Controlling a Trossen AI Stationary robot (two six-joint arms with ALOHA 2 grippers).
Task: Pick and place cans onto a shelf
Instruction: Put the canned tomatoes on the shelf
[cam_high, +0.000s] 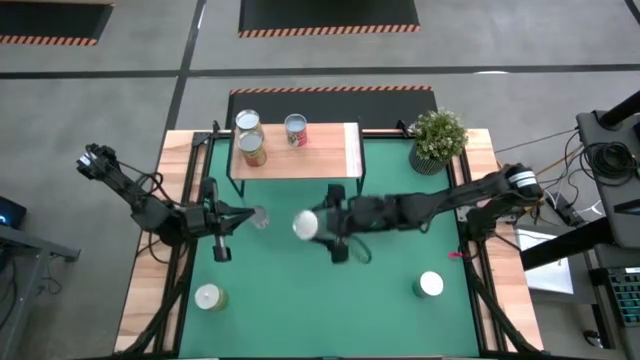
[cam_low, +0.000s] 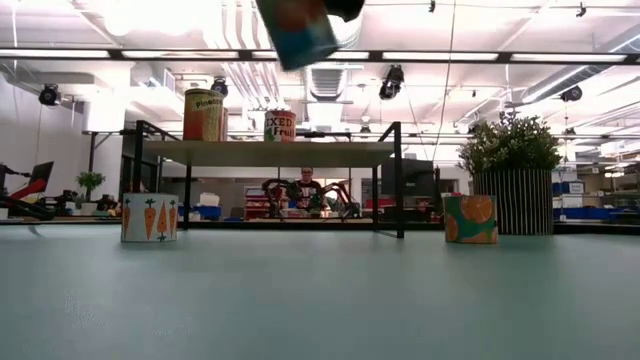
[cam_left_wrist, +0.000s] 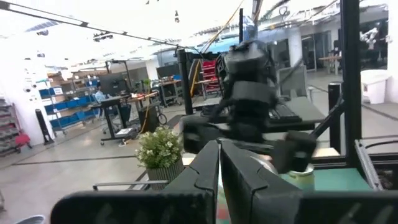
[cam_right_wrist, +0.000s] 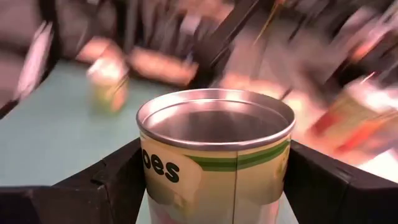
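The right gripper clamps a can above mid-table, short of the shelf already holding three cans. The left gripper, fingers together and empty, waits nearby; a potted plant stands beside the shelf.

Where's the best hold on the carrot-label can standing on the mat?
On the carrot-label can, probably the side walls, fingers straddling its width, descending from above: it stands upright with bare mat around. The left gripper is nearer; the right gripper holds a second can.
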